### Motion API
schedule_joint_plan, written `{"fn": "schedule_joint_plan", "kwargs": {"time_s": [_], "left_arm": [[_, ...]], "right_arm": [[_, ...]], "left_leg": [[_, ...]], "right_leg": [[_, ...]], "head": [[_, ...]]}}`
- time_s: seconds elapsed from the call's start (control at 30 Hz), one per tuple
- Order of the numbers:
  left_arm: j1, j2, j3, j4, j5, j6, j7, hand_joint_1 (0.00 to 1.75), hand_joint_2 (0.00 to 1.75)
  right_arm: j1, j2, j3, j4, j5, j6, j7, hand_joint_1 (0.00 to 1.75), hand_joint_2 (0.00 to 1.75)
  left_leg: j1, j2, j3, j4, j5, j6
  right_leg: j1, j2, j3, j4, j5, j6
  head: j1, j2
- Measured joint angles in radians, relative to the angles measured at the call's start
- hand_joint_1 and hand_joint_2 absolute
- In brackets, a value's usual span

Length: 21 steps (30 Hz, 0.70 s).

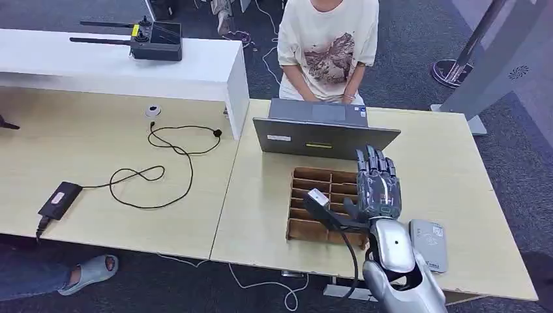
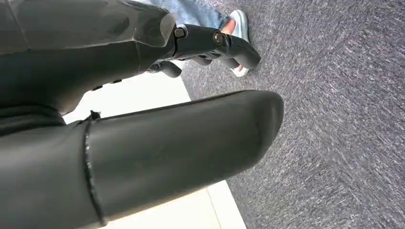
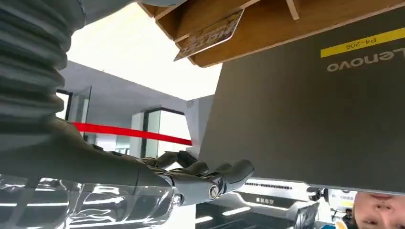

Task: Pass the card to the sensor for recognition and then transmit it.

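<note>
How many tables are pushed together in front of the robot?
2. The left table holds a black cable and a small black box; the right table holds the laptop, wooden tray and grey sensor.

Right hand (image 1: 377,186) hides part of wooden tray (image 1: 313,202).

The right arm (image 1: 398,261) is glossy silver with a black cable; its hand (image 1: 377,186) is dark grey-blue, behind a grey ribbed cover (image 3: 28,62).
</note>
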Motion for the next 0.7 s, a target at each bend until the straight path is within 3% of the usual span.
{"fn": "schedule_joint_plan", "kwargs": {"time_s": [0.5, 0.7], "left_arm": [[0.0, 0.0, 0.0, 0.0, 0.0, -0.002, 0.0, 0.0, 0.0], [0.0, 0.0, 0.0, 0.0, -0.001, -0.008, 0.0, 0.0, 0.0]], "right_arm": [[0.017, 0.0, -0.015, -0.003, 0.015, 0.002, 0.005, 0.0, 1.75], [0.021, 0.0, -0.015, -0.003, -0.006, 0.008, -0.029, 0.21, 1.75]], "left_leg": [[0.0, 0.0, 0.0, 0.0, 0.0, 0.0], [0.0, 0.0, 0.0, 0.0, 0.0, 0.0]], "right_leg": [[0.0, 0.0, 0.0, 0.0, 0.0, 0.0], [0.0, 0.0, 0.0, 0.0, 0.0, 0.0]], "head": [[0.0, 0.0], [0.0, 0.0]]}}
